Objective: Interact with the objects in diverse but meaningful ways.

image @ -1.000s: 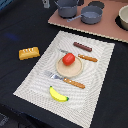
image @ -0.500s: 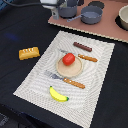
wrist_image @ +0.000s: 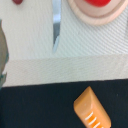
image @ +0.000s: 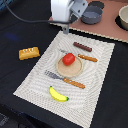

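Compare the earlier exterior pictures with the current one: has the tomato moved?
No. The tomato sits on the plate as before, between the knife and fork.

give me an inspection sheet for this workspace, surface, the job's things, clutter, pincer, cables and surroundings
Surface: pale woven placemat on a dark tabletop.
Job's things: tomato on the plate; banana near the mat's front edge; bread loaf off the mat; sausage beyond the plate.
Clutter: fork, knife beside the plate.
Pincer: jaws hidden; state unclear.
Cables: one dark cable to the arm.
Surroundings: grey bowls on a brown board.
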Tool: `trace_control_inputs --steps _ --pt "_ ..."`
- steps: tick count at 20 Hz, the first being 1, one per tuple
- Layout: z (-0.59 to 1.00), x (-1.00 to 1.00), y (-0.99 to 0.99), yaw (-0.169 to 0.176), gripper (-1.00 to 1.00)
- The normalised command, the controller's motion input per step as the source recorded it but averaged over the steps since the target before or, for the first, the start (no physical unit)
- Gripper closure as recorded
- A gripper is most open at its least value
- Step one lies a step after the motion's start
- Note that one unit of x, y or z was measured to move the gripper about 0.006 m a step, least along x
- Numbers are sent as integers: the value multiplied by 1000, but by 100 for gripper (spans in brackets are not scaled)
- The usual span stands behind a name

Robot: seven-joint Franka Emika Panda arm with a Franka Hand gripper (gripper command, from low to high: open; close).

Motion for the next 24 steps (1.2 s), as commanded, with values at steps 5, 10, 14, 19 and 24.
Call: trace_control_inputs --steps 5,10,14,19,24 --pt "-137 258 -312 51 -100" --pt "-120 0 -137 195 -100" --pt "-80 0 -139 229 -100" --pt "-161 129 -198 179 -100" --pt "-150 229 -95 68 -100"
